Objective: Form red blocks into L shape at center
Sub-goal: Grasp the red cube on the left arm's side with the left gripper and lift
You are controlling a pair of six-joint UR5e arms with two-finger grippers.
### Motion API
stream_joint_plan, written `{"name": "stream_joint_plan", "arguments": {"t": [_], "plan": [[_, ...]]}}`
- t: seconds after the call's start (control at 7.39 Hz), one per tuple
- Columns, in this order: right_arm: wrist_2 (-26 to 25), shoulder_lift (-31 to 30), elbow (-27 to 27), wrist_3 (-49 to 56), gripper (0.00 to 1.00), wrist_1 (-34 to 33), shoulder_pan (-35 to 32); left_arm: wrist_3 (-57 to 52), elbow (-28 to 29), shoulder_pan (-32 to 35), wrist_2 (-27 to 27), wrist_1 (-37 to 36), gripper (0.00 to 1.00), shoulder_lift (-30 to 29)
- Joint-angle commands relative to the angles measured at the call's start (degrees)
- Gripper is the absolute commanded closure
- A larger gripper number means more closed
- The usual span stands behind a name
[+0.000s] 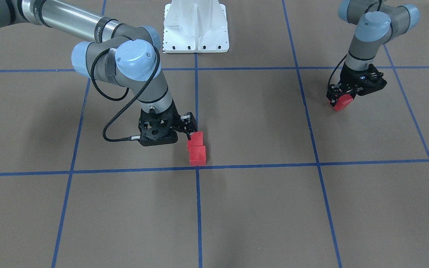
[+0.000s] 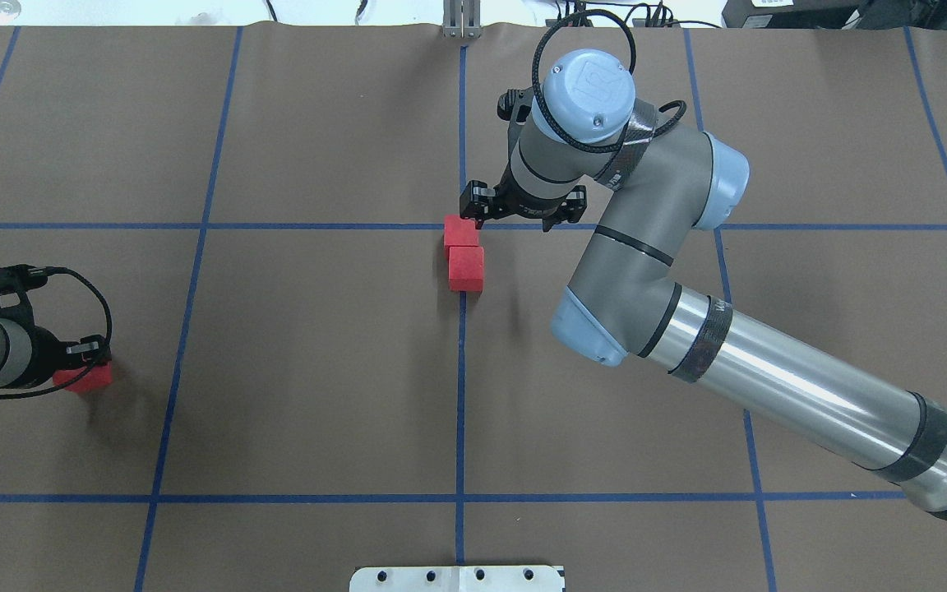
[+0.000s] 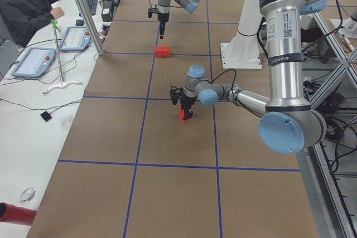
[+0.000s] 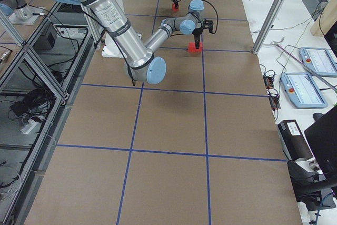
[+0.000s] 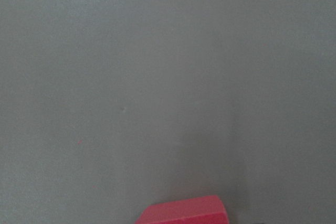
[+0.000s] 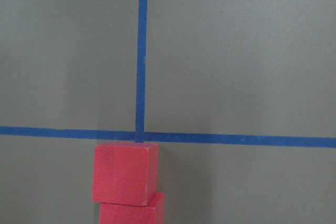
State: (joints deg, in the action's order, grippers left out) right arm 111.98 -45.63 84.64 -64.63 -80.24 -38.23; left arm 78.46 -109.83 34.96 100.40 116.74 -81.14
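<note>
Red blocks [image 2: 466, 269]: left gripper [image 1: 341, 98] is closing on one. This block [image 1: 344, 104] is tilted and low, out on the robot's left, well apart from the rest. Touching the table [image 1: 255, 119] or just off it, can't tell. Right gripper [image 1: 189, 128] hangs just over the other two. Jaws apart; its wrist view shows no fingers. Those two lie touching in a short row along the blue line [image 1: 196, 93] that runs toward the robot, slightly offset sideways. Far end of the row sits at the center [image 6: 140, 136], on the robot's side of the crossing. Right arm [image 1: 125, 63] reaches in long and bends down at the wrist. Left arm [image 1: 365, 41] drops steeply to its gripper. White base [image 1: 196, 26] stands behind, on the same line.
</note>
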Motion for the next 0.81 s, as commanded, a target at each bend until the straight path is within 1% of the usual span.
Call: {"name": "stream_joint_plan", "arguments": {"t": [0.0,0.14,0.41,0.54,0.68], "plan": [[0.0,-0.2,0.6,0.0,0.02,0.0,0.0,-0.4,-3.6,1.0,3.4,-1.8,1.00,0.0],[0.3,-1.0,1.8,0.0,0.02,-0.1,0.0,-0.6,-4.1,5.4,6.7,-5.8,1.00,-2.8],[0.8,-5.8,6.7,1.0,0.02,-0.6,-1.7,1.1,-2.5,8.1,7.3,-28.6,1.00,-23.4],[0.8,-8.5,8.4,2.6,0.02,-0.6,-2.7,12.5,3.9,8.1,7.6,-32.1,1.00,-32.3],[0.8,-11.4,10.0,6.1,0.01,-0.6,-3.8,21.3,14.5,8.1,9.7,-31.9,1.00,-41.9]]}}
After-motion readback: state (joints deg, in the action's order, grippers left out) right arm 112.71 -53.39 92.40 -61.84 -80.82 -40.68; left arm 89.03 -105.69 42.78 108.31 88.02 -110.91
